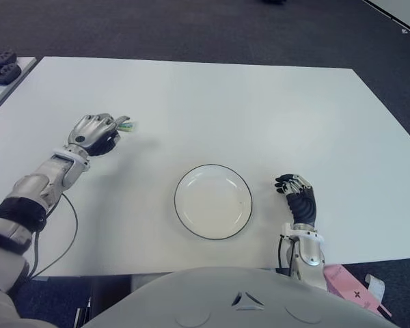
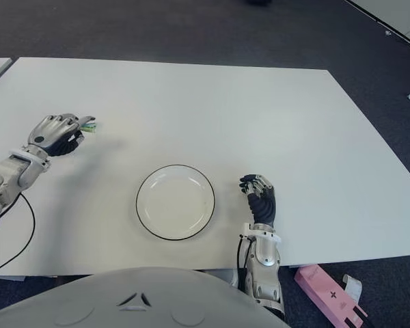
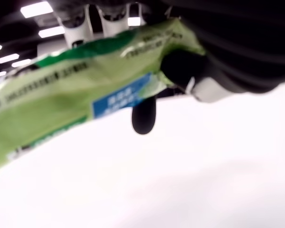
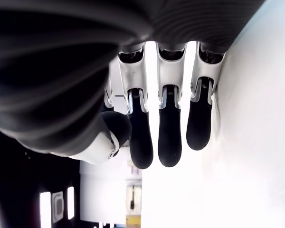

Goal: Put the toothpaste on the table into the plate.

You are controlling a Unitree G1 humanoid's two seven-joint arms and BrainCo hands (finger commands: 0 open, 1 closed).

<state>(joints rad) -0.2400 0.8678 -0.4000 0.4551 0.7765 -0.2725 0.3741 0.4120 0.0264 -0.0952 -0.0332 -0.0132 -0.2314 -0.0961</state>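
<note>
The toothpaste [image 3: 80,95] is a green pack with a blue label, and only its tip [image 1: 127,126] pokes out past my left hand in the eye views. My left hand [image 1: 96,133] is over it at the left side of the white table [image 1: 260,116], fingers curled around it and the thumb [image 3: 183,69] pressed on its face. The white plate [image 1: 213,201] with a dark rim sits near the front middle, with nothing in it. My right hand [image 1: 297,195] shows just right of the plate, its fingers [image 4: 168,137] relaxed and holding nothing.
A black cable [image 1: 67,229] loops from my left forearm over the table's front left. Dark objects [image 1: 1,66] lie on a neighbouring table at the far left. A pink box [image 1: 348,285] lies on the floor past the front right edge.
</note>
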